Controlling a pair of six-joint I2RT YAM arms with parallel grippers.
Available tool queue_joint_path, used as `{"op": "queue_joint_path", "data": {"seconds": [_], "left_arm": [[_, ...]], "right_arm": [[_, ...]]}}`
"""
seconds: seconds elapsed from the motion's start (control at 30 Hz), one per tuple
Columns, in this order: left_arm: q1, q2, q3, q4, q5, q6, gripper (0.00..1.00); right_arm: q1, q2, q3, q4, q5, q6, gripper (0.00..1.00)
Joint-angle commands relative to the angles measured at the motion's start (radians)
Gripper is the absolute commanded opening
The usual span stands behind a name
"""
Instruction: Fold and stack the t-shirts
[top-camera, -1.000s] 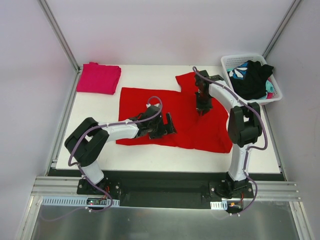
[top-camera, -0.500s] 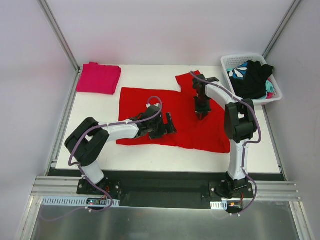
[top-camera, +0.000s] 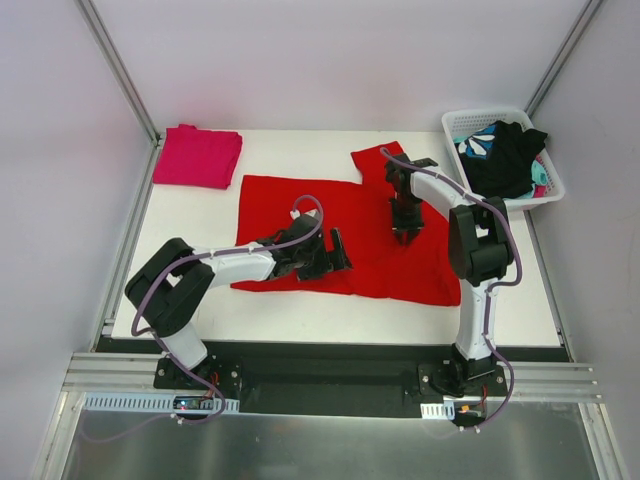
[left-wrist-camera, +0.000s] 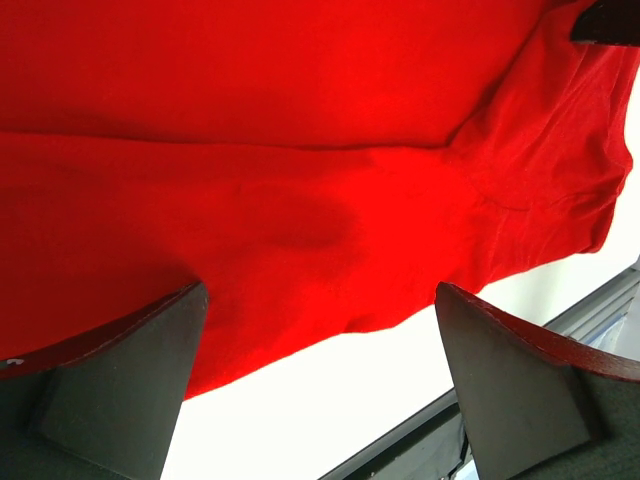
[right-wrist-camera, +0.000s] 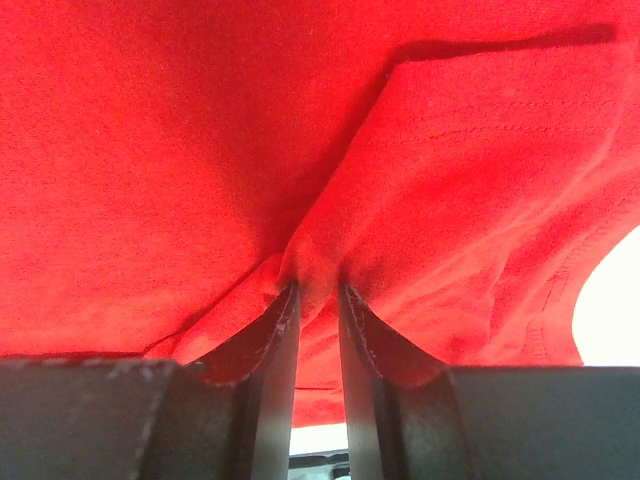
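Below the right gripper (right-wrist-camera: 318, 292), the red t-shirt (top-camera: 275, 200) puckers.

Teal-and-white garment (top-camera: 479, 141) mostly hidden beneath black garment (top-camera: 506, 160) in basket (top-camera: 452, 128)

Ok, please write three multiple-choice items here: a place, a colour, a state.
1. Where does the pink t-shirt lie? A) far left corner of the table B) near right corner C) between the arm bases
2. What colour is the basket? A) blue B) white C) black
3. What are the right fingers doing? A) standing wide open B) hidden from view C) opening slightly over the red t-shirt
Key: 1A, it lies folded there; 2B, its mesh is white; 3C, a small gap shows between them.
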Motion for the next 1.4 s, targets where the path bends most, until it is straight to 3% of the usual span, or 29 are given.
{"op": "queue_joint_path", "data": {"seconds": [0.0, 0.33, 1.37], "left_arm": [[-0.018, -0.02, -0.048, -0.087, -0.021, 0.015, 0.99], [-0.03, -0.027, -0.06, -0.087, -0.024, 0.008, 0.99], [-0.033, -0.031, -0.067, -0.087, -0.03, 0.003, 0.99]], "right_arm": [[-0.001, -0.068, 0.021, -0.042, 0.005, -0.001, 0.27], [0.028, -0.044, 0.117, -0.091, -0.001, 0.013, 0.3], [0.025, 0.054, 0.066, -0.045, 0.033, -0.006, 0.31]]}}
